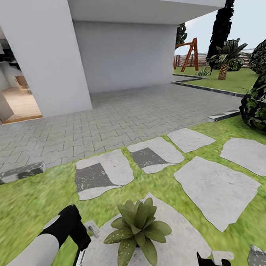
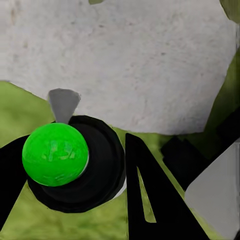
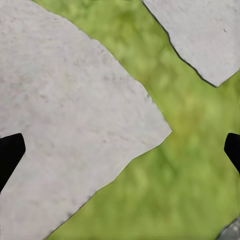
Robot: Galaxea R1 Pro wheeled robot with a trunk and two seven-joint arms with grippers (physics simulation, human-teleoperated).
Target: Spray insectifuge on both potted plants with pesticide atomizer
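At the lower left of the head view, the left hand [image 1: 83,247] grips the slender dark-green pesticide atomizer [image 1: 77,262] with its pale trigger head, just beside the olive-green rosette potted plant [image 1: 138,230] on a grey stepping stone [image 1: 176,245]. The right hand [image 3: 120,150] hangs spread wide over lawn [image 3: 165,185] and stone.

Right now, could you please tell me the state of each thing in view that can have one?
Pesticide atomizer: lifted off the ground, held in the left hand, trigger head pointing toward the plant.
Left hand: shut on the atomizer.
Right hand: open, holding nothing, over stepping stone and grass.
Potted plant: upright on the grey stepping stone.
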